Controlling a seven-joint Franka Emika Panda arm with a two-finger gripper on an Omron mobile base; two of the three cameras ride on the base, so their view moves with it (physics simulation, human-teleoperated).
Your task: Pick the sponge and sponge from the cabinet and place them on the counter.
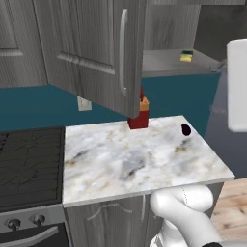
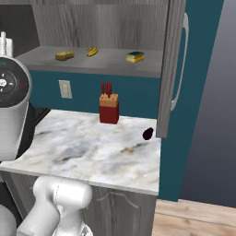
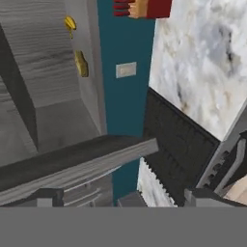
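My gripper (image 3: pixel 120 198) stands wide apart, holding nothing. On the cabinet (image 2: pixel 173 69) shelf (image 2: pixel 110 62) sit the tan sponge (image 2: pixel 64 56) and the green-topped sponge (image 2: pixel 135 56), a banana (image 2: pixel 92 51) between them. The marble worktop (image 2: pixel 92 152) carries a knife block (image 2: pixel 109 109) and a dark object (image 2: pixel 148 133), perhaps a fruit.

The white arm rises from its base, hand rolled sideways; the end effector (image 3: pixel 120 198) has its fingertips spread wide, holding nothing.
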